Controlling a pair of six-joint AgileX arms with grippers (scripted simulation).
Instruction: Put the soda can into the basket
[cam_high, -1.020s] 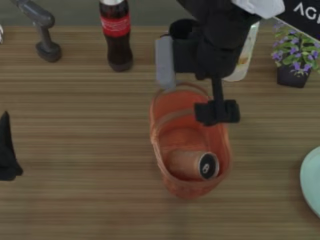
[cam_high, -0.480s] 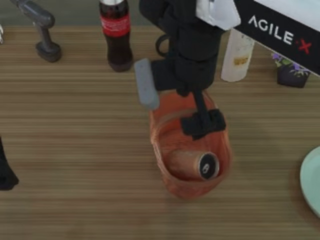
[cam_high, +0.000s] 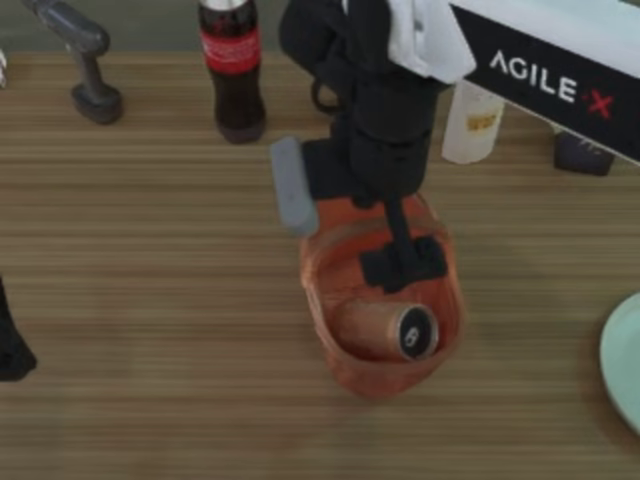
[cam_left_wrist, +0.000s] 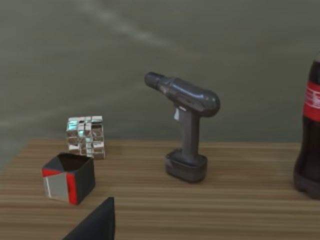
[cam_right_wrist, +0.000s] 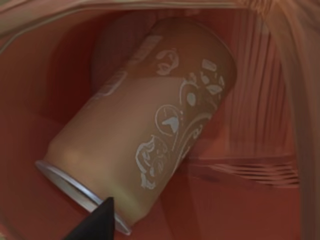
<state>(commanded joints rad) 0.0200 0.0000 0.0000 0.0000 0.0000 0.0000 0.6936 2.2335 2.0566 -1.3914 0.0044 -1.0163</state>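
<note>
The soda can (cam_high: 385, 332) lies on its side inside the reddish woven basket (cam_high: 315, 290), dark top toward the table's right. In the right wrist view the can (cam_right_wrist: 150, 140) fills the frame, with pale scrollwork on tan, against the basket wall (cam_right_wrist: 260, 100). My right gripper (cam_high: 403, 265) hangs open just above the basket's middle, close over the can and holding nothing. One of its fingertips (cam_right_wrist: 100, 222) shows beside the can's silver rim. My left gripper (cam_high: 10, 350) is parked open at the table's left edge.
A cola bottle (cam_high: 232, 70), a grey drill (cam_high: 85, 60) and a white bottle (cam_high: 472, 120) stand along the back. A dark pot (cam_high: 585, 155) is at back right and a pale green plate (cam_high: 625, 365) at the right edge. A mirrored cube (cam_left_wrist: 86, 137) and a red-black cube (cam_left_wrist: 67, 177) sit far left.
My right arm has swung left and its gripper has come nearer the can over the basket. The can and basket have stayed put. The left gripper has slid slightly toward the left edge.
</note>
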